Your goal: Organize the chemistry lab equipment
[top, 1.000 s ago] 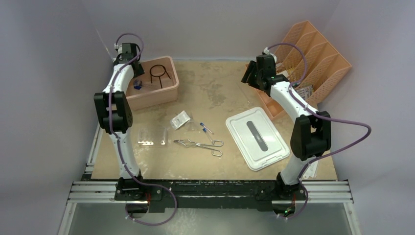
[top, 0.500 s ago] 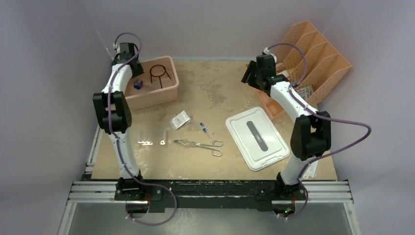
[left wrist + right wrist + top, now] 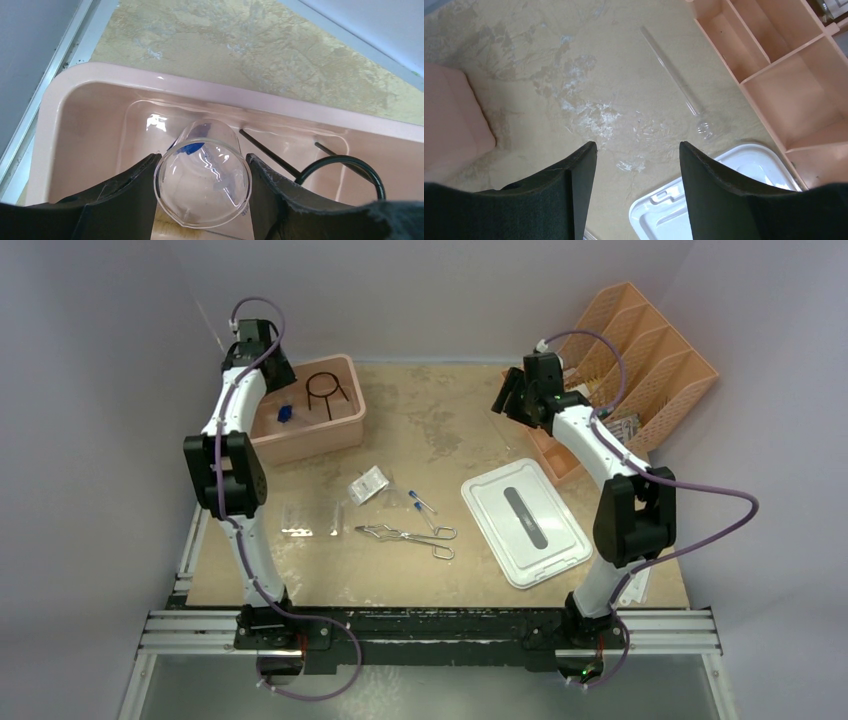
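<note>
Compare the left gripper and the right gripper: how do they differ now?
The left gripper is shut on a clear glass flask; the right gripper is open and empty. The left one hangs over the pink bin, the right one over the table. Both have black fingers.

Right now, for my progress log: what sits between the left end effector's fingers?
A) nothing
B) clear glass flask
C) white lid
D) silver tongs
B: the left wrist view shows the clear glass flask between the fingers of the left end effector, over the pink bin.
</note>
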You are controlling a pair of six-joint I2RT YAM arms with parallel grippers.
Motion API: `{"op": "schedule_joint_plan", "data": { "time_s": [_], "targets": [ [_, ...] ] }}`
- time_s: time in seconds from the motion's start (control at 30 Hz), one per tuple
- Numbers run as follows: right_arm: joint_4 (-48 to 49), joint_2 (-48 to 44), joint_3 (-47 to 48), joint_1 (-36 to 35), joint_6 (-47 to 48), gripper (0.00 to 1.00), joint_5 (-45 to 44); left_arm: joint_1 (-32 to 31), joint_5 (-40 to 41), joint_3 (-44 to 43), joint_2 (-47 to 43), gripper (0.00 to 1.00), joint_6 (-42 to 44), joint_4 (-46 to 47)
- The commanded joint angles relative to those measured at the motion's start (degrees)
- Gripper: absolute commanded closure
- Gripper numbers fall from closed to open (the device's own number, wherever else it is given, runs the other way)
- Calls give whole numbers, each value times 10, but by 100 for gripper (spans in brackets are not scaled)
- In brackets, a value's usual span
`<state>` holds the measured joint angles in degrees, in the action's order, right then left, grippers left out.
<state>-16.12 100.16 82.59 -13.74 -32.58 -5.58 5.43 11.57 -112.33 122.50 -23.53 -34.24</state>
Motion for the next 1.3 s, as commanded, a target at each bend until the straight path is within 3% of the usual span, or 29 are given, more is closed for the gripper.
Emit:
{"op": "schedule_joint_plan", "data": {
  "time_s": [0.0, 0.63, 0.97, 1.27],
  "targets": [
    [-33, 17, 49, 2, -8, 36, 21, -2, -28, -4, -35, 57, -15, 17],
    [-55, 47, 94, 2, 5, 36, 6, -2, -90, 28, 29, 59, -47, 76],
    [-54, 24, 64, 2, 1, 36, -2, -2, 35, 28, 50, 60, -27, 49],
    [-47, 10, 47, 2, -6, 36, -7, -2, -10, 12, 73, 54, -37, 52]
  ]
}}
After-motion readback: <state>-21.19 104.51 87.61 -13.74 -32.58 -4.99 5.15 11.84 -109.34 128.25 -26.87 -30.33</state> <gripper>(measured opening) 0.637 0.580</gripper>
